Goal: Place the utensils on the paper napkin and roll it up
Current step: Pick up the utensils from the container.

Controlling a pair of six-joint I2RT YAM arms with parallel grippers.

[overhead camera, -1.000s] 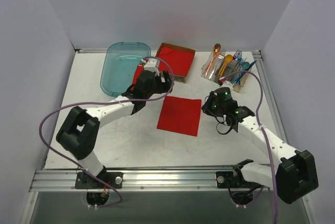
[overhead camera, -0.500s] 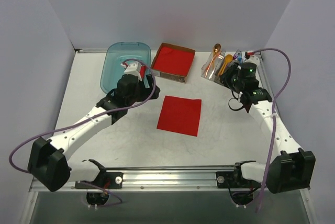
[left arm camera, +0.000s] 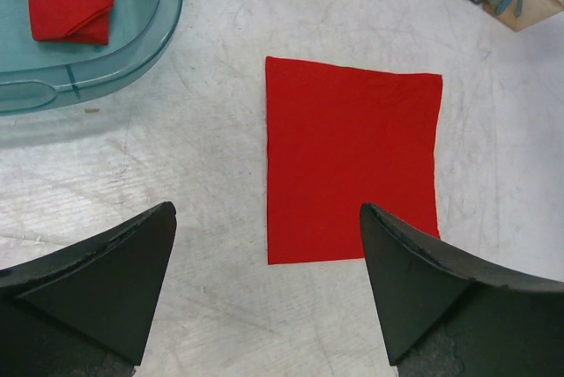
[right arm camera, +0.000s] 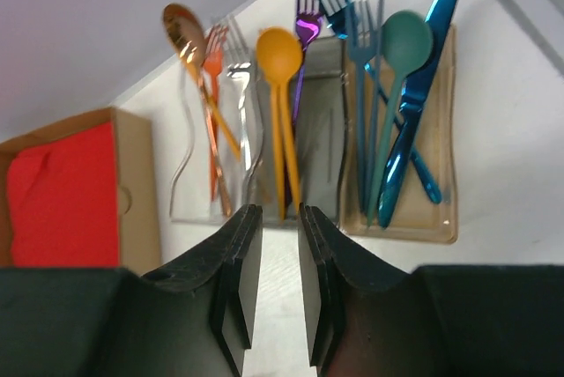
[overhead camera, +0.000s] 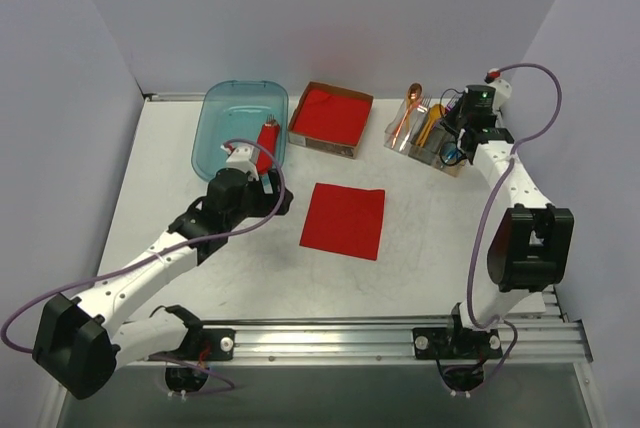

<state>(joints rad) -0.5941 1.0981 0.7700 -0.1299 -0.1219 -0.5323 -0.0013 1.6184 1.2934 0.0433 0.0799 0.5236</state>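
Facing the cutlery holder to fetch the teal spoon, right pincer stands narrow, empty; left pincer wide to the left of paper napkin.

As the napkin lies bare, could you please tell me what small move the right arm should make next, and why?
Probably shift the right gripper across to the teal spoon and open wider: it is barely open, empty, facing the yellow spoon instead, and the red napkin lies flat with no utensil on it.
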